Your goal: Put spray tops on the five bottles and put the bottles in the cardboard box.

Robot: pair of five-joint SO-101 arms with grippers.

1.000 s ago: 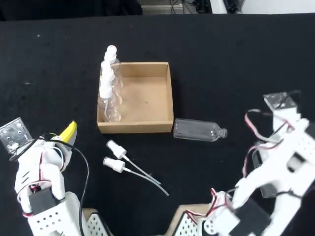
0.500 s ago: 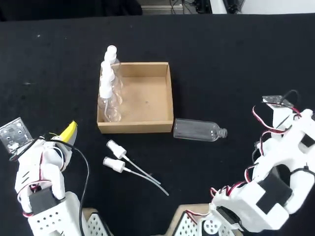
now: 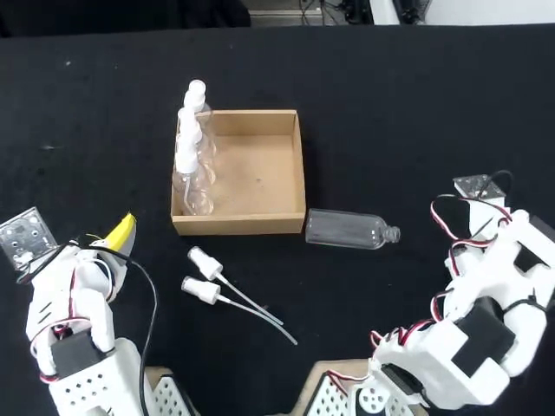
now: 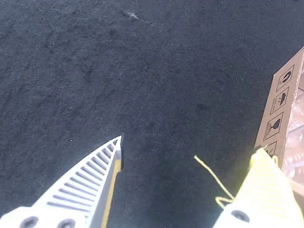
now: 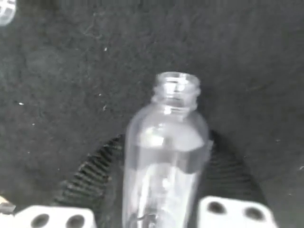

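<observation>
Left gripper (image 4: 190,148): hanging over the table (image 3: 416,104) at 8 o'clock of the box (image 3: 238,225), jaws standing apart, gripping nothing.
Right gripper (image 5: 166,142): closing around a bottle (image 5: 161,161), its neck showing open.
Lying bottle (image 3: 347,229): resting sideways, just beside the box's 5 o'clock corner.
Capped bottles (image 3: 192,165): three standing inside, along the 9 o'clock wall.
Tops (image 3: 205,263): two lying at 6 o'clock of the box.

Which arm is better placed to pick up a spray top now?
Left, probably. The left gripper is open and empty, nearer the spray tops; the right gripper is closing around an uncapped bottle.
</observation>
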